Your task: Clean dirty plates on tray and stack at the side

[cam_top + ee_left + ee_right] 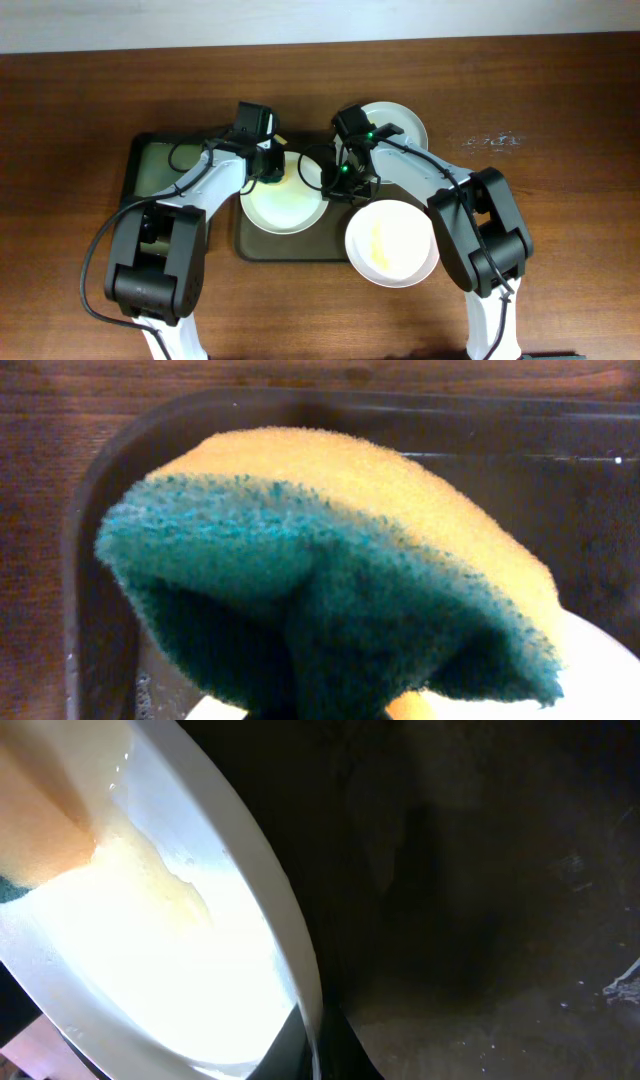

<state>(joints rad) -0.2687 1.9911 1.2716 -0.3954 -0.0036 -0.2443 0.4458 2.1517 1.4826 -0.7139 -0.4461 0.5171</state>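
Observation:
A pale plate lies on the dark tray. My right gripper is shut on its right rim; the right wrist view shows the rim pinched between the jaws. My left gripper is shut on a yellow and green sponge over the plate's far left edge. The sponge touches a yellow smear on the plate. A second plate, streaked yellow, sits at the tray's right end. A third plate rests on the tray's back right corner, behind my right arm.
A smaller black tray with a greenish inside stands to the left of the big tray. Bare brown table lies to the right, with a few white marks on it.

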